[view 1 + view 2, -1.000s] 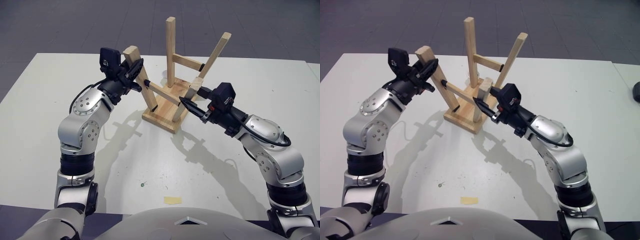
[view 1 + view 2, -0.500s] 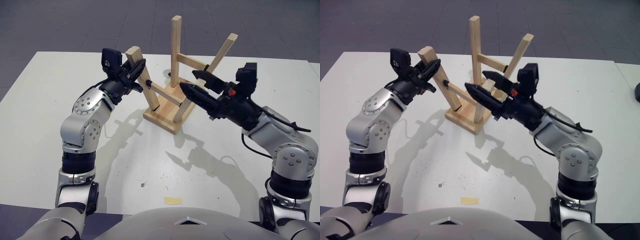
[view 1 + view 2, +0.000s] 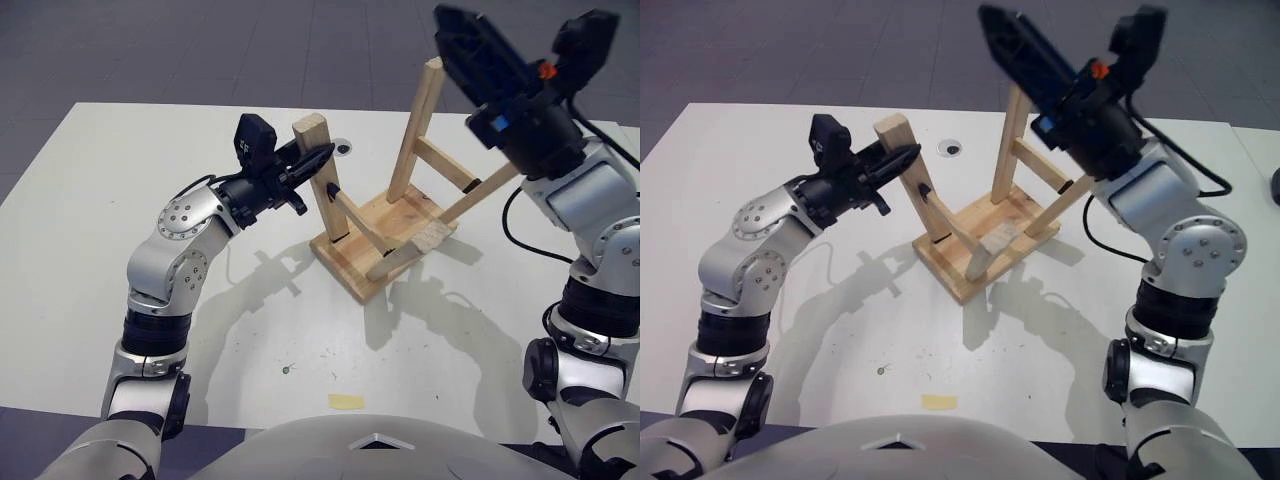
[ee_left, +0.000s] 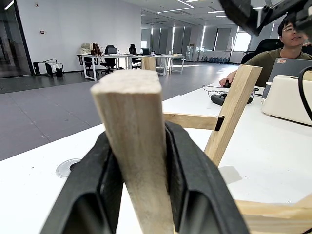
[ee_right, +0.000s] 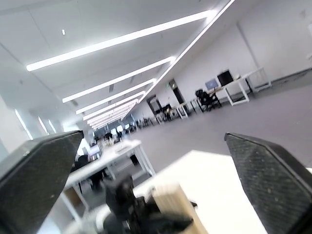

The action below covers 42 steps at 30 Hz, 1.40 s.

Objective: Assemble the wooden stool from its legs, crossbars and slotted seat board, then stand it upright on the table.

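The wooden stool stands upside down on the white table (image 3: 100,200), its seat board (image 3: 375,265) flat on the surface and its legs pointing up. My left gripper (image 3: 318,165) is shut on the top of the near-left stool leg (image 3: 325,195); in the left wrist view the black fingers (image 4: 105,170) clamp both sides of that leg (image 4: 139,146). A crossbar (image 3: 357,212) runs from it to the short-looking front leg (image 3: 410,250). A second crossbar (image 3: 447,167) joins the two far legs. My right gripper (image 3: 452,30) is open, raised high above the stool's right side, holding nothing.
A round grommet hole (image 3: 343,150) sits in the table behind the stool. A small yellow scrap (image 3: 346,401) lies near the front edge. A dark object (image 3: 1275,185) pokes in at the far right edge. Open table surface spreads left and in front of the stool.
My right gripper came off the stool's leg, opened and rose high above the table. My left gripper, still on its leg, moved right, and the stool turned and slid right.
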Each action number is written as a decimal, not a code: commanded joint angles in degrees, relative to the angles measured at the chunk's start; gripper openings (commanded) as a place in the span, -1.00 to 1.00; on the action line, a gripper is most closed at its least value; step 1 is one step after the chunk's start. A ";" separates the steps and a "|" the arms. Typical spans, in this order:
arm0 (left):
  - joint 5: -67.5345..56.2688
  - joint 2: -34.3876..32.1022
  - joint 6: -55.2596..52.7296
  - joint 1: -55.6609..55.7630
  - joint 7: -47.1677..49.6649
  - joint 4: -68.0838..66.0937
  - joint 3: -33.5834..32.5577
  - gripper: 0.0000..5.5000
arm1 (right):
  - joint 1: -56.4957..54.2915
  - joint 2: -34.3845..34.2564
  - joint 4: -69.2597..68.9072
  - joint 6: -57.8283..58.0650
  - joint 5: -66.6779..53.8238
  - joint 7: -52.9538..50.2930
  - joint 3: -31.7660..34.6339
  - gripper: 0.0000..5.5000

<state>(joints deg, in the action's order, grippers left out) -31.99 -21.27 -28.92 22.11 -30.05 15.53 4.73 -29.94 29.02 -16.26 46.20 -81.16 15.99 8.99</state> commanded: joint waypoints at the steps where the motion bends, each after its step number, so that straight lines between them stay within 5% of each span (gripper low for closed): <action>1: 3.26 -1.44 -2.60 -1.68 -1.80 -1.27 3.84 -0.62 | 2.52 1.46 2.75 -0.60 13.23 7.64 -7.79 0.96; 8: 3.08 -1.20 -2.83 -1.79 -1.78 -0.28 4.81 -0.62 | 0.11 -3.56 12.60 -5.09 29.07 14.33 -14.96 0.96; 13: 4.15 -1.11 -2.29 -1.82 -1.00 -1.34 4.87 -0.62 | 3.32 2.91 21.94 -11.16 52.41 21.73 -31.43 0.96; 18: 4.45 -0.98 -2.10 -2.37 -0.09 -1.73 4.46 -0.62 | 4.22 3.88 23.77 -14.96 58.40 22.08 -32.55 0.96; 23: 4.69 -0.54 -1.96 -2.62 0.60 -1.67 5.08 -0.62 | 5.38 2.16 17.88 -14.63 51.32 26.72 -27.83 0.96; 31: 4.84 -0.72 -1.58 -4.37 3.49 0.28 3.73 -0.62 | -0.34 3.26 5.00 -0.50 10.49 22.48 3.56 0.96; 37: 5.37 -0.66 -1.86 -5.45 6.48 2.38 3.45 -0.62 | -0.76 -2.10 -1.39 -2.54 3.95 4.15 8.15 0.96; 42: 0.61 1.53 -3.81 -3.72 8.45 4.78 -1.72 -0.26 | -0.79 -6.68 -2.98 -6.34 8.71 -4.85 7.60 0.96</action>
<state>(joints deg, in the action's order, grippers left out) -29.85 -20.65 -31.29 17.01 -23.34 19.22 6.45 -30.63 23.80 -18.65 41.20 -73.64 13.72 16.84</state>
